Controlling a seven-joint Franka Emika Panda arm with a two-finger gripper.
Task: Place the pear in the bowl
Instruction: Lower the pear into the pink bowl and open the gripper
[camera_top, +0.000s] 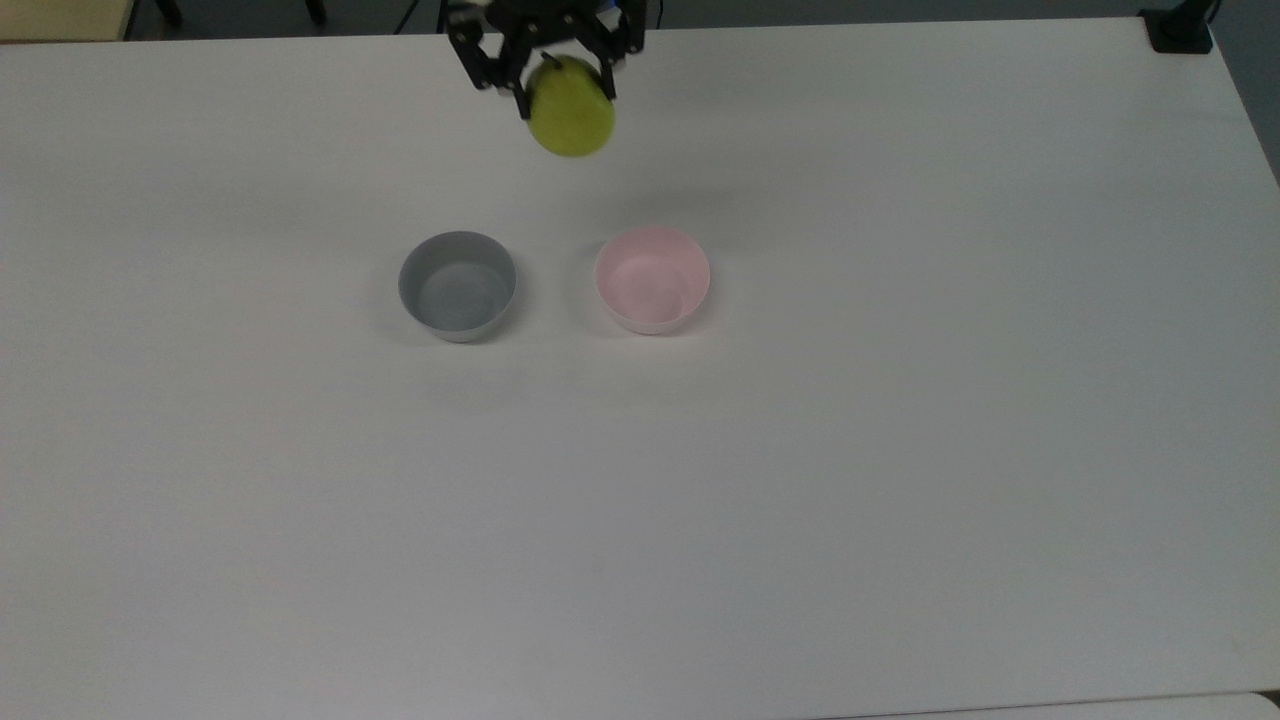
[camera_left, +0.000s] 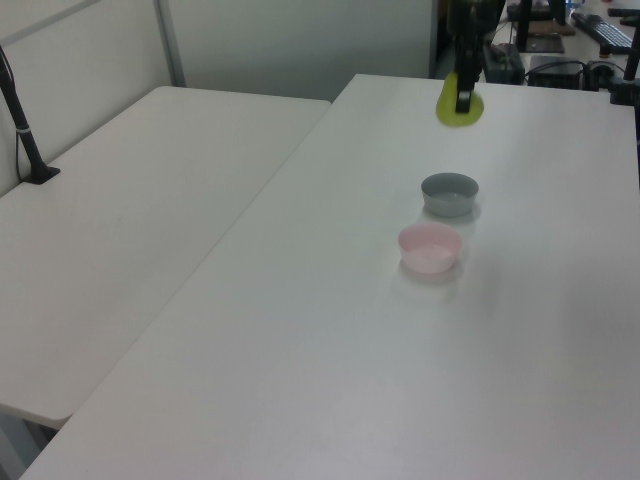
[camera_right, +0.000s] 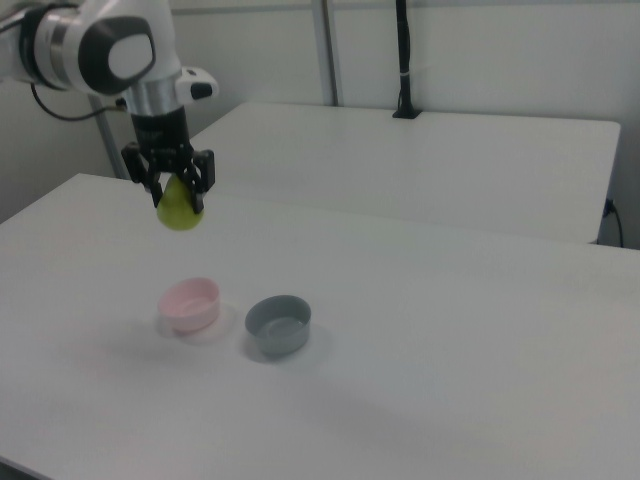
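1. The jaws of the gripper (camera_top: 562, 88) are clamped on the pear (camera_top: 571, 118), which hangs between them, clear of the table (camera_top: 900, 450) and resting on nothing.
2. We judge the carry unfinished: in the top view the pink bowl (camera_top: 653, 279) lies below the jaws and slightly to the top view's right, well apart from the fruit.
3. The grey bowl (camera_top: 458, 285) sits just beside the pink one, about as far from the jaws on the other side. If we steer loosely, the pear could end up over the wrong bowl.
4. The grip sits on the pear's wide body, so only the bottom of the fruit shows below the fingertips. A quick sideways move could swing it or let the smooth skin slip.
5. If we let go from this height, we expect the pear to bounce out, or to tip the light plastic bowl, so we should lower first.
6. A release off-centre could catch the rim and send the fruit rolling across the table.
7. Both bowls stand upright and look empty.
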